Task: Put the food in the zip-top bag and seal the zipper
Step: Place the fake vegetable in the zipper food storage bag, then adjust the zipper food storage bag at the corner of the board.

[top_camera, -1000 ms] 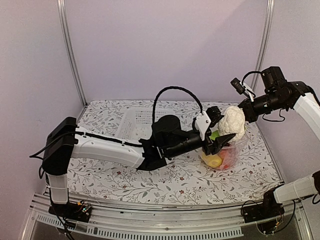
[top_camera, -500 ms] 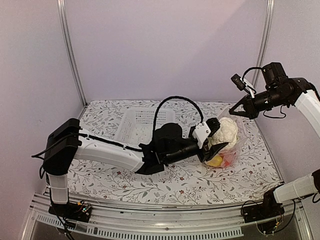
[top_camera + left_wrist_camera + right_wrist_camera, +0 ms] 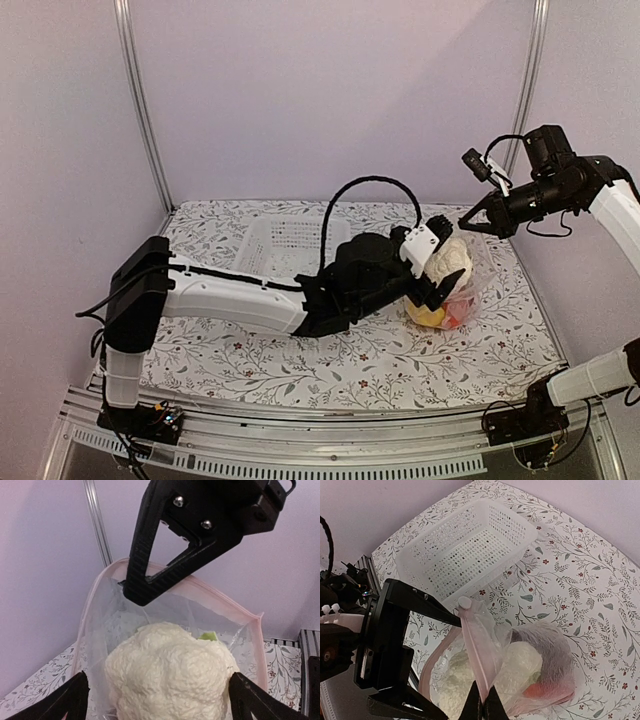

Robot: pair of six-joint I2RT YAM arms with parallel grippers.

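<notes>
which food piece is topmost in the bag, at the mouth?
The white cauliflower: bumpy and pale, sitting just inside the mouth of the bag. The yellow piece and the red one lie lower down, near the bottom.

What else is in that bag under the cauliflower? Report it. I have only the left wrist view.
Observer: In the top view, a yellow piece and a red-orange one lie at the bottom of the zip-top bag, below the cauliflower.
Operator: Give me the right gripper's hold.
Observer: The right wrist view shows the right gripper shut on the pink zipper, holding the bag's mouth up.
Operator: Now the basket.
Observer: The white basket sits toward the back, left of the bag.
</notes>
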